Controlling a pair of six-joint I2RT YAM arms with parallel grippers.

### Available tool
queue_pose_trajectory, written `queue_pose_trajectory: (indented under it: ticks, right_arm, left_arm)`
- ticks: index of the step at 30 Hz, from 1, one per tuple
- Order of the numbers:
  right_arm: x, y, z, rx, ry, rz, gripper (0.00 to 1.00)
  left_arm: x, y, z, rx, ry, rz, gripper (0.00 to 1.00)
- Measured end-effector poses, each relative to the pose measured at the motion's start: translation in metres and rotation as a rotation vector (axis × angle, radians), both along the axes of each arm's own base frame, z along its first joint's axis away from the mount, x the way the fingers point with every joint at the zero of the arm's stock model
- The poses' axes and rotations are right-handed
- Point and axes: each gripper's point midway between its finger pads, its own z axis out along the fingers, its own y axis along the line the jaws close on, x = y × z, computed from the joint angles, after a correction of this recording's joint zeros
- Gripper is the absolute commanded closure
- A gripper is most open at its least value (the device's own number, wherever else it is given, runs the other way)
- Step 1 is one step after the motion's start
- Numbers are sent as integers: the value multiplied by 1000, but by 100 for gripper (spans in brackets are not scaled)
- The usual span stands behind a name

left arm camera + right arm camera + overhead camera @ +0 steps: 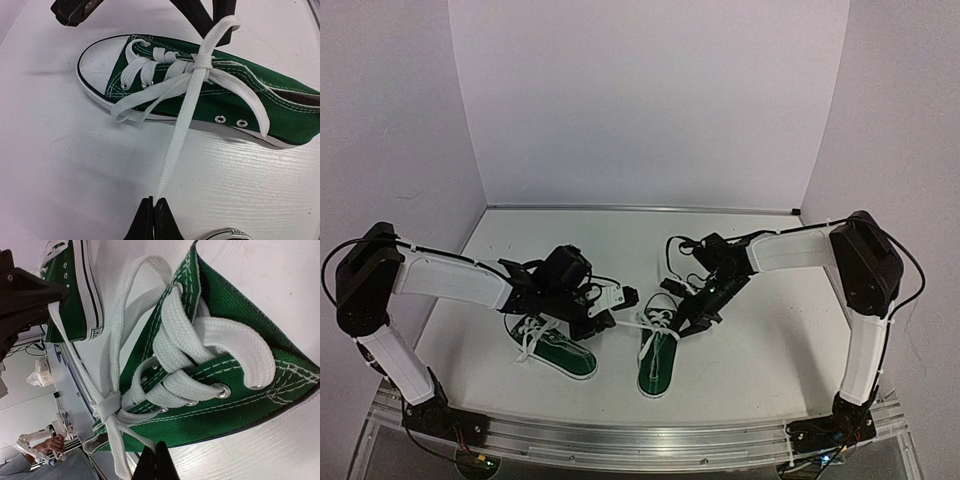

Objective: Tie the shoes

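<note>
Two dark green sneakers with white laces lie on the table: the left shoe (565,355) and the right shoe (656,365). The right shoe (235,100) has a first knot (200,62) over its tongue. My left gripper (153,202) is shut on one lace end (175,140), stretched straight from the knot. It sits between the shoes (612,320). My right gripper (157,449) is shut on the other lace strand (142,437) beside the knot (107,407), at the shoe's right side (688,322). Loose lace loops (140,97) hang over the toe side.
The left shoe's sole and side (75,290) stand close behind the knot in the right wrist view, and its heel shows beside my left fingers. White walls enclose the table (760,350) at back and sides. A metal rail (640,435) runs along the front edge.
</note>
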Motion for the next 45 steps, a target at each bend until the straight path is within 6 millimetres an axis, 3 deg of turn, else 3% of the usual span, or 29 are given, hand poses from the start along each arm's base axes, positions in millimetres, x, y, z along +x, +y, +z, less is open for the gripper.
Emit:
queue_pose_trajectory:
  ticks: [4, 9, 26, 28, 32, 39, 45]
  right_arm:
    - [3, 3, 4, 9, -4, 1, 79]
    - [10, 9, 7, 26, -14, 3, 81]
    - [1, 12, 7, 37, 7, 30, 78]
    - [-4, 14, 6, 36, 13, 43, 82]
    - [-10, 15, 5, 31, 15, 64, 100]
    - [-7, 3, -5, -21, 19, 38, 100]
    - [10, -18, -14, -76, 7, -28, 100]
  left_arm:
    - [-2, 3, 1, 6, 4, 0, 100]
    - [-2, 4, 1, 9, 3, 2, 100]
    - [-7, 16, -1, 21, 5, 29, 99]
    - [-7, 15, -2, 21, 8, 26, 99]
    - [-8, 12, -1, 12, 17, 13, 99]
    - [-14, 9, -1, 8, 22, -26, 98]
    - [-20, 9, -4, 25, 24, -47, 95]
